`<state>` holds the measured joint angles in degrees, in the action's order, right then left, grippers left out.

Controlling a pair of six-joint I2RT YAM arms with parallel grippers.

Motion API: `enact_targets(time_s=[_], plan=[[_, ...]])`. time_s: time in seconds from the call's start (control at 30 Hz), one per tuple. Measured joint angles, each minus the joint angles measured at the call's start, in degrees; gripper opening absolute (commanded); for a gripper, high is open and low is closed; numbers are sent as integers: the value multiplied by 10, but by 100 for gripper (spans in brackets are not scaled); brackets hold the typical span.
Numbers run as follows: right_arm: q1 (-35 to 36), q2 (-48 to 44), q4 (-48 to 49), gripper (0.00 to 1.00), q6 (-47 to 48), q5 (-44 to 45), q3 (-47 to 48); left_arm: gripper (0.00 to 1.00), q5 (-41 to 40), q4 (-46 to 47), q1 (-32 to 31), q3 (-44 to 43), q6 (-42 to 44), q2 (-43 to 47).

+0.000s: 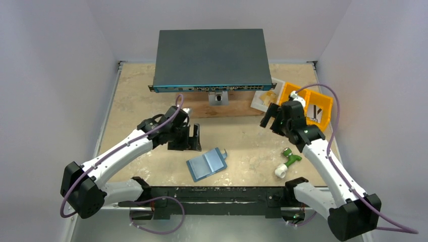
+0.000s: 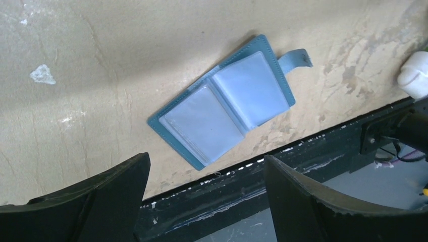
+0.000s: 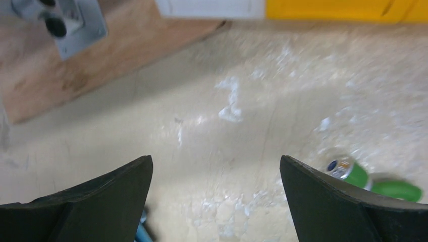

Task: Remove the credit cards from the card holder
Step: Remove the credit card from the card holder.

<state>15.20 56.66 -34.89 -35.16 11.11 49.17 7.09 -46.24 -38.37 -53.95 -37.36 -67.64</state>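
Observation:
The steel-blue card holder [image 1: 207,164] lies open and flat on the table near the front edge, its strap pointing right. In the left wrist view the card holder [image 2: 224,106] shows two pale clear sleeves; I cannot tell separate credit cards inside them. My left gripper [image 1: 195,137] is open and empty, hovering just behind and left of the holder; in its wrist view the gripper [image 2: 207,161] frames the table's front edge. My right gripper [image 1: 269,117] is open and empty, raised over the right middle of the table, far from the holder; in its own view the right gripper [image 3: 216,164] hangs over bare table.
A large dark grey box [image 1: 211,59] stands at the back on a wooden board [image 1: 227,107]. Yellow bins [image 1: 317,105] and a white bin [image 1: 265,98] lie at the back right. A green-and-white fitting [image 1: 287,161] lies right of the holder. The black front rail [image 1: 212,194] borders the table.

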Motion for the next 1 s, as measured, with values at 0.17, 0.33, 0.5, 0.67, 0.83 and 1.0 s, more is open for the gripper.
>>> enact_targets(time_s=[0.17,0.33,0.5,0.67,0.83,1.0], plan=[[107,-22,23,98,-40,-33,-75,83,-28,15,2,41,-38,0],[254,-11,63,89,-78,-37,-100,83,-49,19,4,78,-76,10],[371,61,112,74,-91,-19,-85,83,-73,16,8,104,-107,32],[451,156,162,56,-87,-2,-42,83,-100,3,39,129,-142,60],[507,240,195,50,-75,1,6,83,-106,-6,75,159,-163,92],[530,328,217,50,-61,-1,51,83,-103,-11,100,175,-170,112]])
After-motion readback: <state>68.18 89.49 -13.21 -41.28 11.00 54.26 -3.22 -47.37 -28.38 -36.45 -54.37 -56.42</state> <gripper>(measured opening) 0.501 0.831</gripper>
